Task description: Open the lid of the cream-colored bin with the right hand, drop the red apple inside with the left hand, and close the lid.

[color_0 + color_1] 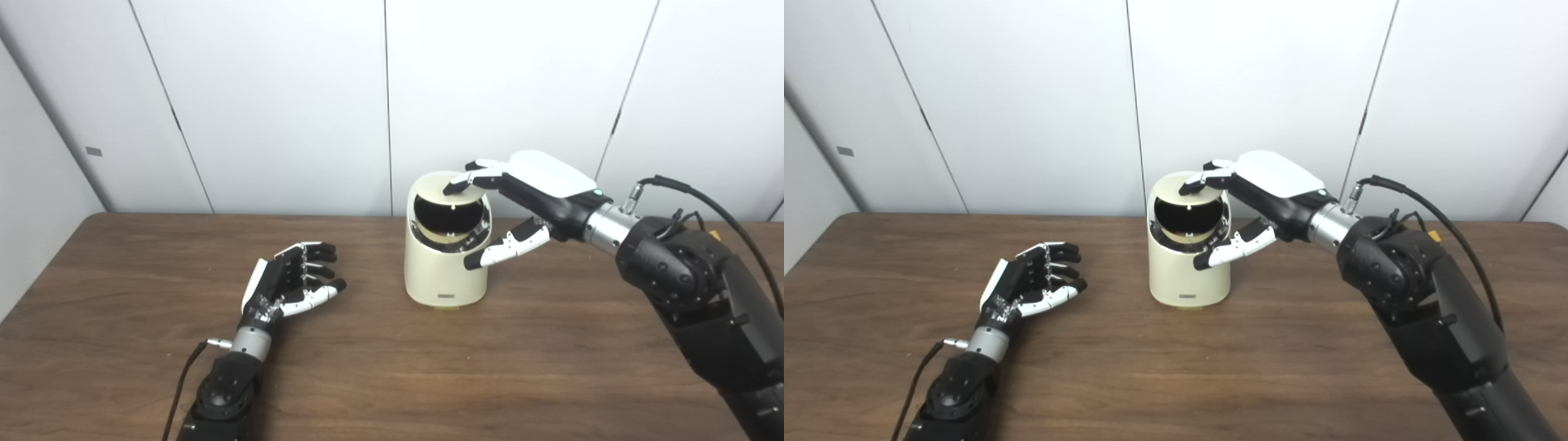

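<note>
The cream-colored bin stands upright at the middle of the wooden table. Its round lid is tipped, and a dark opening faces me. My right hand reaches in from the right; its fingertips rest on the lid's upper edge and its thumb hangs spread by the bin's right side, gripping nothing. My left hand hovers just above the table left of the bin, palm turned inward, fingers loosely curled and apart, empty. No red apple shows in either view.
White wall panels rise just behind the table's far edge. A thin cable runs along my left forearm. The right arm stretches over the table's right side.
</note>
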Controlling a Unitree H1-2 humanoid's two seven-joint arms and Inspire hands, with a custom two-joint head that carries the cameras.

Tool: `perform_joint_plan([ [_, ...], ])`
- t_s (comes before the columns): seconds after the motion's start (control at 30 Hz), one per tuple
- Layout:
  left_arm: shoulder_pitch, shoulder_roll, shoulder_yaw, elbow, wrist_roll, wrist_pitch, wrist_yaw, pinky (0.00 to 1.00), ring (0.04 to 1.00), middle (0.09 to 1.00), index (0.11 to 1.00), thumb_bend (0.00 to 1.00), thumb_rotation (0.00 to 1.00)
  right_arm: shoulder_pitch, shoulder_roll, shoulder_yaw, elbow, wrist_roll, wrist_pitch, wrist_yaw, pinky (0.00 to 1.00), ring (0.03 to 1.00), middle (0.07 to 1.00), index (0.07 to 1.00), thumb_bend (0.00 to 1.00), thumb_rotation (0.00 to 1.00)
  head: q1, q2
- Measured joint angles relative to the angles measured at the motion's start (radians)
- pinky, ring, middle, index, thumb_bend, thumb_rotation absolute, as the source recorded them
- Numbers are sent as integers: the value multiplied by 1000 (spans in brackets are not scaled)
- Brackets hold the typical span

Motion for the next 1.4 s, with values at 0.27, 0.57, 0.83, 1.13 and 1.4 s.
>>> perform_joint_plan([
  [0.27, 0, 0, 0, -1, 3, 1, 2, 483, 587, 672, 677, 625, 0, 5, 3, 1, 1, -2, -4, 0, 962, 906, 779, 779, 640, 555, 2, 3],
  [0.57, 0, -1, 2, -2, 2, 1, 2, 481, 583, 668, 672, 627, 0, 8, 3, 6, 1, -10, -13, 1, 915, 923, 790, 787, 656, 620, 3, 8],
  [0.83, 1, -2, 2, -2, 4, 1, 3, 485, 588, 672, 672, 618, 0, 29, 3, 9, -22, -7, -13, 21, 898, 930, 792, 788, 647, 591, 3, 9],
  [1.13, 1, -2, 1, -2, 6, 1, 3, 478, 582, 673, 670, 621, 0, 38, 4, 11, -33, 6, -13, 27, 906, 934, 783, 785, 648, 565, 2, 12],
  [1.4, 1, -2, 1, -2, 6, 1, 2, 488, 589, 680, 681, 619, 1, 49, 5, 17, -46, 2, -32, 27, 913, 927, 770, 784, 639, 593, 3, 18],
])
